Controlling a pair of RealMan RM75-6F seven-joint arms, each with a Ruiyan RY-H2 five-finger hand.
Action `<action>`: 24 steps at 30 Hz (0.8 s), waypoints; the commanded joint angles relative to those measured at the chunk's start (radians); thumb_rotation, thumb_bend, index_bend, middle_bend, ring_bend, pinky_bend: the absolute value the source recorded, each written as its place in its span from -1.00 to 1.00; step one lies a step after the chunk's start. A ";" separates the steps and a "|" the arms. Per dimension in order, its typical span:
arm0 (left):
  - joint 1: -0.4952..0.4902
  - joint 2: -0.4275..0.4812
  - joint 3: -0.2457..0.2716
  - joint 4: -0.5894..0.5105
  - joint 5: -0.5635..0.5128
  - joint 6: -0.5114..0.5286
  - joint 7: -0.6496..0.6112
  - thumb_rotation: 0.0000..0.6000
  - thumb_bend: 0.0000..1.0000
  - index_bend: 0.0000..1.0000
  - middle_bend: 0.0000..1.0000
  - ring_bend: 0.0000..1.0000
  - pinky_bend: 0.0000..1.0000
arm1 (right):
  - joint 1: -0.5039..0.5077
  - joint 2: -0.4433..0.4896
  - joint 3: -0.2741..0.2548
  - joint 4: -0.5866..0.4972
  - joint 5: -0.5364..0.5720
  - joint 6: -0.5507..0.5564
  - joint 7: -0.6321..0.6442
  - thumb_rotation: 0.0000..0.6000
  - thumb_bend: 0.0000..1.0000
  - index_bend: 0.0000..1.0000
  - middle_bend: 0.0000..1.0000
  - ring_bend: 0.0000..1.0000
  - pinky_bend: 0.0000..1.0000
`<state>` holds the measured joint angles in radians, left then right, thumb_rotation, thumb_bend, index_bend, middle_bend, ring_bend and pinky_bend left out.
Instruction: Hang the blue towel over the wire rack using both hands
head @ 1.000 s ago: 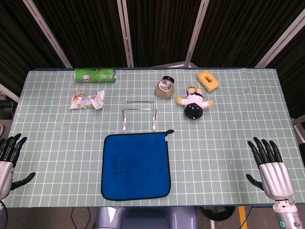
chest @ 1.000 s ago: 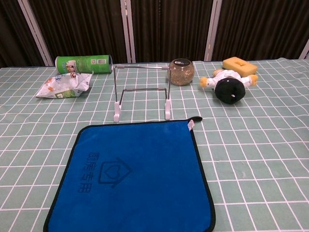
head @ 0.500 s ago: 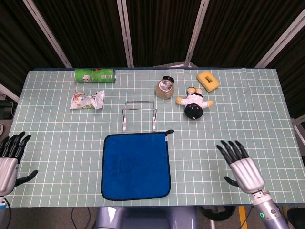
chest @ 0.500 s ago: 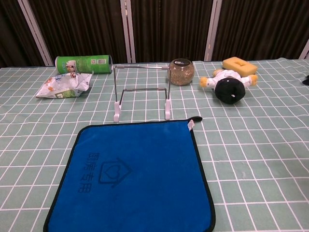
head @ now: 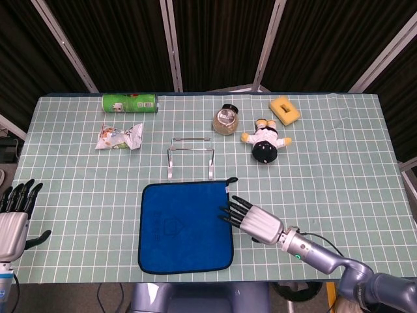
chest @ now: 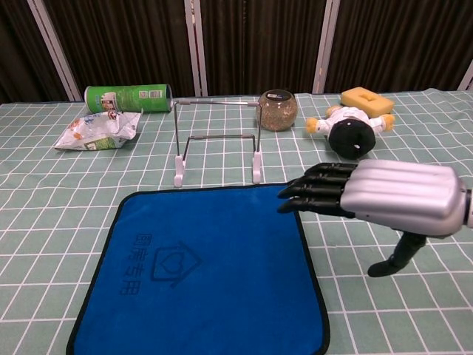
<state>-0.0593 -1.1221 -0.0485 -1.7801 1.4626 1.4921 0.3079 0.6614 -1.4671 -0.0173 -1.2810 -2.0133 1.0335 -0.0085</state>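
The blue towel (head: 187, 225) (chest: 205, 271) lies flat on the table near the front edge. Just behind it stands the wire rack (head: 189, 155) (chest: 216, 150), bare. My right hand (head: 254, 221) (chest: 379, 193) hovers open over the towel's right edge, fingers stretched out toward the left, holding nothing. My left hand (head: 14, 218) is open at the table's left front corner, far from the towel, and shows only in the head view.
A green can (head: 129, 102) and a snack bag (head: 119, 136) lie at the back left. A glass jar (head: 226, 119), a plush doll (head: 266, 141) and a yellow sponge (head: 285, 109) sit at the back right, behind the rack.
My right hand has swept left from the table's right front corner to the towel's right edge. The left hand has barely shifted. Towel and rack are unmoved.
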 commanded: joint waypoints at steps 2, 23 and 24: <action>-0.006 -0.002 -0.007 0.008 -0.019 -0.008 -0.001 1.00 -1.00 -1.00 -1.00 -1.00 -1.00 | 0.056 -0.072 -0.017 0.101 -0.045 0.005 0.004 1.00 -1.00 -1.00 -1.00 -1.00 -1.00; -0.018 -0.013 0.000 0.004 -0.022 -0.015 0.026 1.00 -1.00 -1.00 -1.00 -1.00 -1.00 | 0.132 -0.170 -0.036 0.214 0.034 0.015 -0.070 1.00 -1.00 -0.98 -1.00 -1.00 -1.00; -0.019 -0.014 0.000 0.005 -0.024 -0.015 0.026 1.00 -1.00 -1.00 -1.00 -1.00 -1.00 | 0.134 -0.172 -0.039 0.218 0.039 0.013 -0.072 1.00 -1.00 -0.98 -1.00 -1.00 -1.00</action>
<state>-0.0780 -1.1357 -0.0489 -1.7756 1.4392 1.4770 0.3340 0.7929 -1.6377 -0.0538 -1.0655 -1.9771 1.0489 -0.0781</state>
